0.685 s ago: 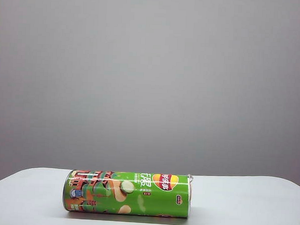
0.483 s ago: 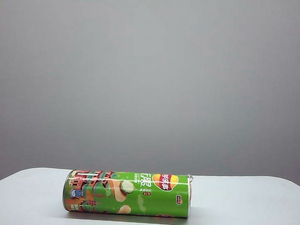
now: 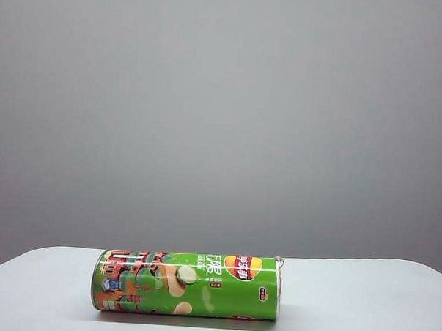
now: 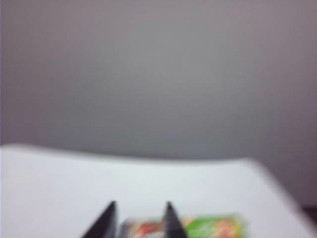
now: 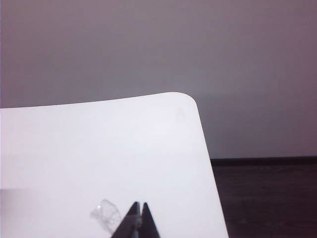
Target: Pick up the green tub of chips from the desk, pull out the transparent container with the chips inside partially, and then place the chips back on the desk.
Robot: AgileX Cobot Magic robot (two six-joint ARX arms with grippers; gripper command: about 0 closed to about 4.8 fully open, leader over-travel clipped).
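Green Lay's chip tub [image 3: 187, 284] lies on its side on the white surface [image 3: 362, 303], long axis running left to right in the exterior view, sitting left of centre near the front edge. Orange-red cartoon artwork end points left, the silver-rimmed end with a small pull tab points right; red-yellow logo faces the camera near the right half. Tub looks closed, nothing pulled out of it, and no arm shows in the exterior view, only the plain grey wall behind. Left wrist view is blurred: left gripper [image 4: 138, 218] shows as two dark pointed fingertips [image 4: 108, 220] standing apart with a clear gap, pointing roughly level across the surface toward the tub [image 4: 208, 227], which lies beyond the tips and partly behind them, not touched. Nothing is between the fingers. White surface [image 4: 148, 183] fills the lower half there with a grey wall above. Right wrist view: right gripper [image 5: 138, 210] has its two dark tips pressed together in a narrow point, holding nothing, aimed level over the surface [image 5: 99, 148] toward its rounded far corner. Just beside those tips a small crumpled scrap of clear plastic film [image 5: 106, 214] lies on the surface; whether it touches the tips cannot be told. Dark floor [image 5: 267, 198] shows past the surface edge. Tub is not in that view.
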